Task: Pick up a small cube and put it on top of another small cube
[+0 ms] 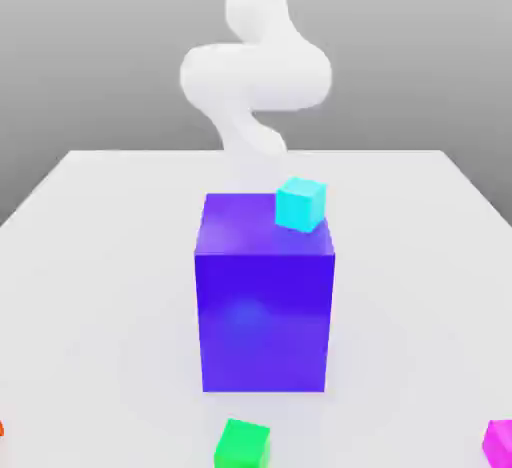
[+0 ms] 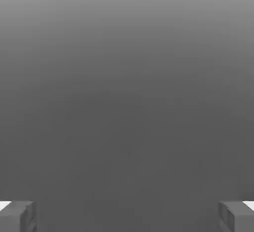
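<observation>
A: Where's the pink cube [image 1: 499, 443]?
B: On the table [image 1: 90, 256], at the exterior view's lower right edge, well apart from the blue block [image 1: 265, 306].
A: And the gripper [image 2: 127, 216]?
B: Fingers [image 2: 17, 216] spread wide, holding nothing.

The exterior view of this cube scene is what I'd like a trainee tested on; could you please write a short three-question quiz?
1. True or false: the cyan cube rests on the table.
2. Which cube lies at the exterior view's right edge? A) green B) magenta C) cyan
3. Fill in: in the hand view the gripper is ____, with nothing between its fingers.

Key
1. False; it sits on the blue block, at a top corner.
2. B; the magenta cube. The green cube lies in front of the block.
3. Open.
</observation>
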